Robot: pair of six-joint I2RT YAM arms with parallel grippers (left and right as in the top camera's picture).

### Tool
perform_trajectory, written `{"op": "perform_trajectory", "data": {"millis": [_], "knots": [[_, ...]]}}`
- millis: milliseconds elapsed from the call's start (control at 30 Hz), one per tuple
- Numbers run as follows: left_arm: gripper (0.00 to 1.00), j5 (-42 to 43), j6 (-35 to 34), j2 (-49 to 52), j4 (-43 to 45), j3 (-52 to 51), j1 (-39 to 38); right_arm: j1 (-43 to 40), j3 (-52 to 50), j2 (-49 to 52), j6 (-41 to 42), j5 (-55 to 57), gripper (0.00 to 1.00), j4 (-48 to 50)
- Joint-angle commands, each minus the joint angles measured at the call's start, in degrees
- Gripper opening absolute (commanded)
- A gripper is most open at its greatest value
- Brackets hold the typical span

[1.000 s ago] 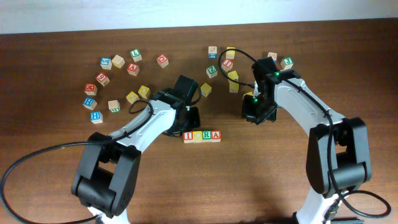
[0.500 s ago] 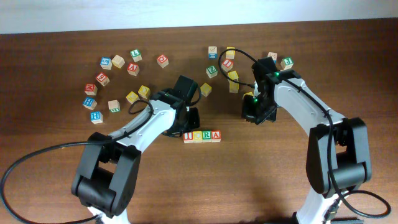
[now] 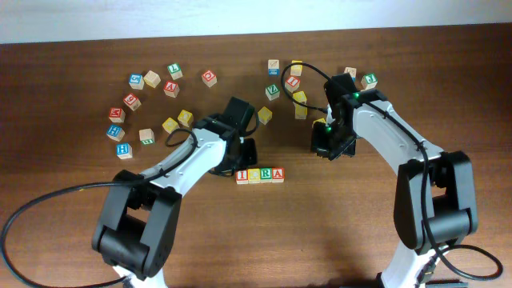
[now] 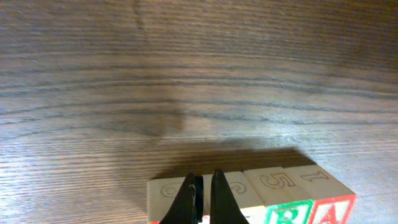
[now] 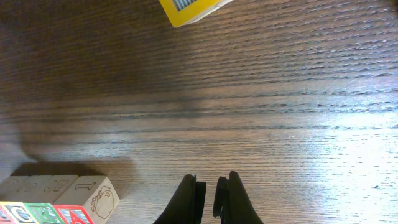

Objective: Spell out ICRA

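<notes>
Dark wooden table [image 3: 72,224], four-block row reading ICRA [image 3: 260,174] near centre, left gripper [image 4: 201,198] clenched and empty at its left end, right gripper [image 5: 211,196] clenched and empty off to the right, loose blocks [image 3: 152,78] scattered far.

a dark wooden bench [image 3: 80,232] carries scattered letter blocks [image 3: 152,78] and, near its middle, a row of four blocks [image 3: 260,174].
</notes>
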Motion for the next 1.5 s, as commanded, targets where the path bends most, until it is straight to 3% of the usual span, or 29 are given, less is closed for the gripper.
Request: {"op": "perform_trajectory", "data": {"millis": [0,233,467,800,1467], "knots": [[0.00,-2.56,0.92,0.55,-0.15,2.91,2.16,-0.28,0.74,-0.48,0.00,-0.87,0.04,-0.09],[0.00,-2.56,0.94,0.46,-9.42,7.74,11.78,4.79,0.63,-0.48,0.50,-1.03,0.04,0.26],[0.00,-2.54,1.55,0.57,-17.53,6.80,13.70,10.97,-5.25,-0.48,3.96,-1.86,0.04,7.39],[0.00,-0.61,-1.18,0.59,-9.81,-1.95,7.67,13.14,-5.42,-0.48,5.03,-2.49,0.04,6.47],[0.00,5.60,-1.33,4.11,-6.86,-2.08,4.33,13.97,-6.51,-0.48,5.29,-3.19,0.04,6.60]]}}
